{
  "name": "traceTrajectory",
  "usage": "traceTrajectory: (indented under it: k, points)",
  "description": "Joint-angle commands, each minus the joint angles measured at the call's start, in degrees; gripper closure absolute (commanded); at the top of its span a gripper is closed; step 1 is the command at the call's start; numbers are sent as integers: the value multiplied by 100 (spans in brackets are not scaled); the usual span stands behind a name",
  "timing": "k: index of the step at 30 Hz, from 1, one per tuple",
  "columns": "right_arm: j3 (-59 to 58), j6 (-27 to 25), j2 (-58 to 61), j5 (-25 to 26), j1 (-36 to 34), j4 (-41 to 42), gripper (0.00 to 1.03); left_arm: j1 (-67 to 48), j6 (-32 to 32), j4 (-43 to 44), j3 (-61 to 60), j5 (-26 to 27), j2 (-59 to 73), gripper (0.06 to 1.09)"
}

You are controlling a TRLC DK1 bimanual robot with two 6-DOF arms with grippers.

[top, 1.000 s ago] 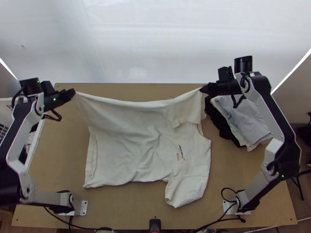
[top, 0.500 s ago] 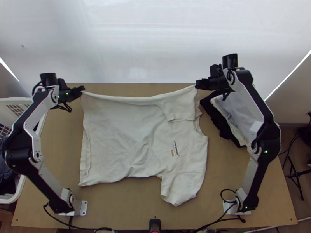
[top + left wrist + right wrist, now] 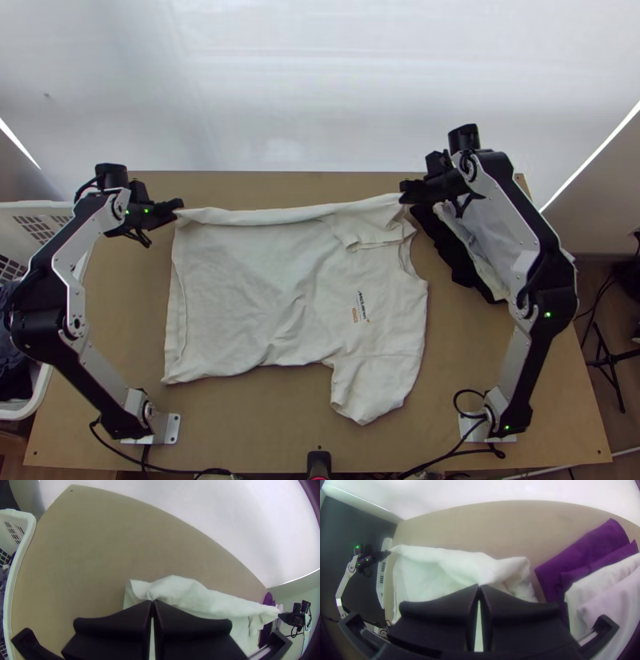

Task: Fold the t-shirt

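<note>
1. While both grippers hold its far side, the white short-sleeved T-shirt (image 3: 264, 304) lies mostly flat on the wooden table (image 3: 240, 424), its hem toward the left arm's side and its neck opening toward the right arm's.
2. At the T-shirt's far corner on the hem side is the left gripper (image 3: 178, 210), its fingers closed with a bit of cloth pinched between the tips. Seen from its own wrist, the left gripper (image 3: 152, 601) has its two fingers side by side, the fabric gathering at their ends.
3. At the T-shirt's far side, by the far sleeve (image 3: 372, 228), is the right gripper (image 3: 402, 192); its fingers are closed too, with cloth caught at the tips.
4. Between the two grippers, the T-shirt's far side runs as a long, soft fold, and the far sleeve lies back over the body.
5. On the T-shirt's near side, the other sleeve (image 3: 364, 392) is spread toward the table's near edge. Small print (image 3: 360, 308) marks the chest, and light creases cross the body.
6. Beyond the T-shirt's hem stands a white laundry basket (image 3: 32, 206) with dark clothes (image 3: 12, 368) inside.
7. Just beside the T-shirt's neck end lies a pile of folded garments (image 3: 496, 228), partly under the right arm (image 3: 520, 200).
</note>
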Motion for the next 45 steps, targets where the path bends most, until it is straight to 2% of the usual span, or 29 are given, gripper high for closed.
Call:
traceTrajectory:
  k: [1, 6, 12, 18, 28, 29, 30, 32, 33, 35, 36, 37, 38, 40, 43, 45]
  points:
    - [-756, -77, -522, 10, 27, -220, 100, 91, 541, -377, -485, 71, -436, 105]
    - [-1301, -165, -847, 98, 27, -220, 100, 152, 761, -667, -643, 194, -708, 105]
    - [-1679, -279, -1032, 819, 115, -220, 100, 381, 972, -1010, -696, 476, -955, 105]
    - [-1952, -288, -1067, 1416, 203, -220, 100, 565, 1341, -1019, -1030, 484, -1060, 105]
    - [-2312, -226, -962, 1478, 353, 53, 99, 240, 1385, -922, -1557, 397, -1007, 105]
    - [-2312, -191, -944, 1478, 353, 79, 97, 196, 1385, -904, -1566, 397, -1007, 105]
    - [-2312, -129, -944, 1487, 353, 88, 89, 161, 1368, -887, -1575, 397, -1007, 104]
    - [-2312, 2, -962, 1487, 353, 79, 74, 99, 1368, -913, -1557, 397, -1095, 81]
    - [-2312, 64, -979, 1522, 353, 62, 63, 91, 1403, -904, -1592, 405, -1192, 71]
    - [-2312, 161, -1014, 1636, 370, -123, 29, 82, 1491, -816, -1680, 572, -1438, 53]
    - [-2277, 161, -1023, 1706, 388, -281, 12, 91, 1570, -816, -1715, 739, -1526, 39]
    - [-2233, 161, -1041, 1812, 414, -483, 3, 117, 1605, -869, -1724, 915, -1552, 21]
    - [-2171, 152, -1076, 1926, 449, -721, 3, 143, 1693, -957, -1707, 1073, -1579, 10]
    - [-2101, 257, -1296, 1988, 458, -1099, 3, 152, 1895, -1106, -1671, 1126, -1710, 10]
    - [-2145, 750, -1814, 1952, 484, -1723, 4, 231, 1798, -1150, -1504, 1135, -2000, 10]
    - [-2567, 776, -2368, 1803, 555, -1881, 7, 258, 1746, -1168, -1443, 1126, -2308, 10]
